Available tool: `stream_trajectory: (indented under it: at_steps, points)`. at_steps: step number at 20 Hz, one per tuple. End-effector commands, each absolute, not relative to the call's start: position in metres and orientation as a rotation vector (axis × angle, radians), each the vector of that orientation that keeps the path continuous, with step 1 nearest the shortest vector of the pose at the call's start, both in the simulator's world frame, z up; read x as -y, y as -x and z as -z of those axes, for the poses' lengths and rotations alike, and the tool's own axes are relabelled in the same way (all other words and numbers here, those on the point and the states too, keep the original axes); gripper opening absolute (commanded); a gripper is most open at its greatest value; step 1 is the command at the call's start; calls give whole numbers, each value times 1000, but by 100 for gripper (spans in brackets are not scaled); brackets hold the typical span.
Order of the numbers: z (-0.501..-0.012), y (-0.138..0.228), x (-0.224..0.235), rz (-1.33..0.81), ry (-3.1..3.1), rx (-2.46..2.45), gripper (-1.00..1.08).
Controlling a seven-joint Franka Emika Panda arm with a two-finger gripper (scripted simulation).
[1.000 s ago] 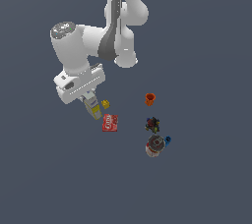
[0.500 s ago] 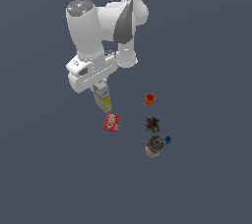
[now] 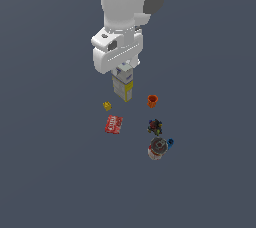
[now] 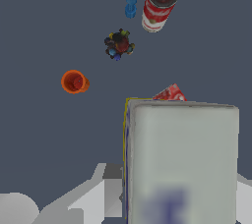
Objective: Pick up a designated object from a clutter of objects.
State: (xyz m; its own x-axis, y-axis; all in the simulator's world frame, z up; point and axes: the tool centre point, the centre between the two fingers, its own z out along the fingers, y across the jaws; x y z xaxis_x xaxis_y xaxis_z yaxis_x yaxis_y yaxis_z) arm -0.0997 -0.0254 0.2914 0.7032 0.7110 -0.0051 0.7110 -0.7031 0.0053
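Gripper: the gripper point(image 3: 122, 72) hangs under the white arm point(image 3: 125, 7), its fingers closed on the upper end of the carton point(image 3: 123, 85); the fingertips themselves are hidden by the hand body in the exterior view.
Carton: held upright, white-grey part uppermost, yellow part lowest, clear of the floor point(image 3: 50, 172). In the wrist view the carton point(image 4: 179, 161) fills the near part of the picture, with a blurred blue mark on its pale face.
Change from earlier: a second ago the carton sat low beside the red packet, with the arm leaning in from the exterior view's left; half a second ago it was already lifted. Now it is higher, and the arm stands more upright above it.
Tiny yellow block: the tiny yellow block point(image 3: 107, 105) lies alone on the floor, just below the carton and to the exterior view's left of it.
Red packet: the red packet point(image 3: 114, 124) lies flat, nearer than the block; turned slightly since a second ago.
Orange cup: the orange cup point(image 3: 152, 101) stands to the exterior view's right of the carton.
Dark lump: the dark multicoloured lump point(image 3: 155, 126) is near the cup, with the can point(image 3: 157, 148) and the blue piece point(image 3: 170, 144) nearer still, those two just beside each other. All unmoved.
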Motion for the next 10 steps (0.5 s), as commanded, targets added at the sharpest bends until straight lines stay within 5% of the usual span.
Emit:
stream_trajectory:
  at_steps: [1, 10]
  points:
    - [-311, 106, 2, 5, -2893, -1207, -100]
    - [-377, 121, -76, 3, -2895, -1211, -100]
